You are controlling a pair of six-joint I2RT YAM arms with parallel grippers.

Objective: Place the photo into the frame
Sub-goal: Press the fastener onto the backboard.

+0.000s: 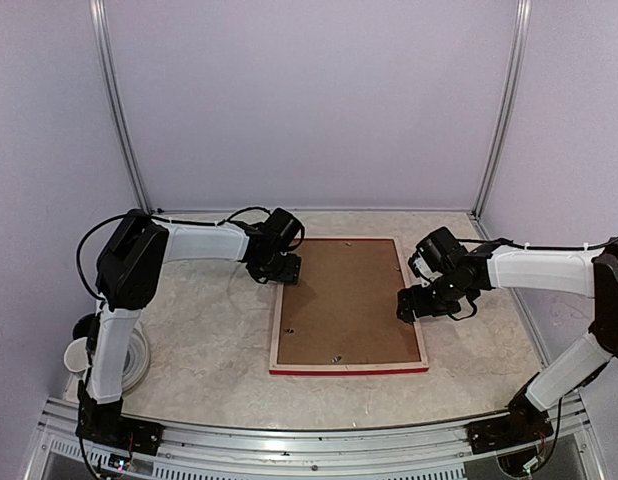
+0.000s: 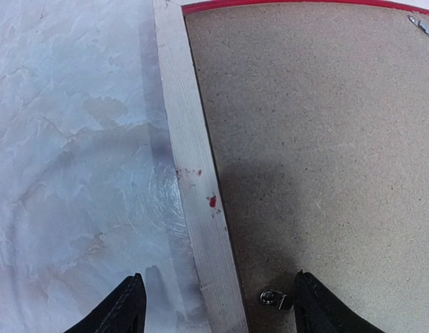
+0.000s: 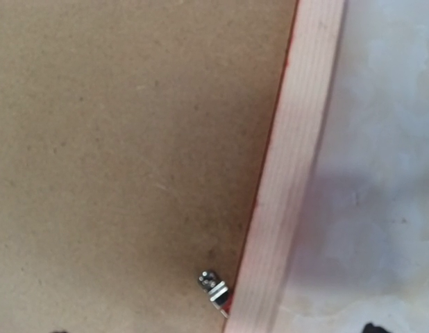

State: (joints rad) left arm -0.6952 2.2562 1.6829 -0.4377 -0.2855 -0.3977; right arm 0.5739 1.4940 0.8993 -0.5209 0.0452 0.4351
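Pale marbled worktop fills the floor of a booth with plain lilac walls, and the two arms reach in from its near edge. At the centre the frame lies flat and face down: bare pale wood faces up and a thin line of red shows along its near edge. A brown backing board sits inside it and covers the whole opening, so I cannot tell whether the photo lies beneath it.

The left gripper hangs over the frame's far left corner with its jaws wide apart. In the left wrist view its dark fingertips straddle the wooden rail, one over the bare worktop and the other over the board. Neither touches the rail. A small metal clip sits on the board just inside the rail, between the fingertips.

The right gripper is poised over the frame's right rail, about halfway along. Its jaws are also spread wide and hold nothing. Only slivers of its fingers show at the bottom of the right wrist view, to either side of the rail. Another metal clip rests there on the board, against the rail's inner edge.

A white round object lies on the worktop by the left arm's base, well apart from the frame.
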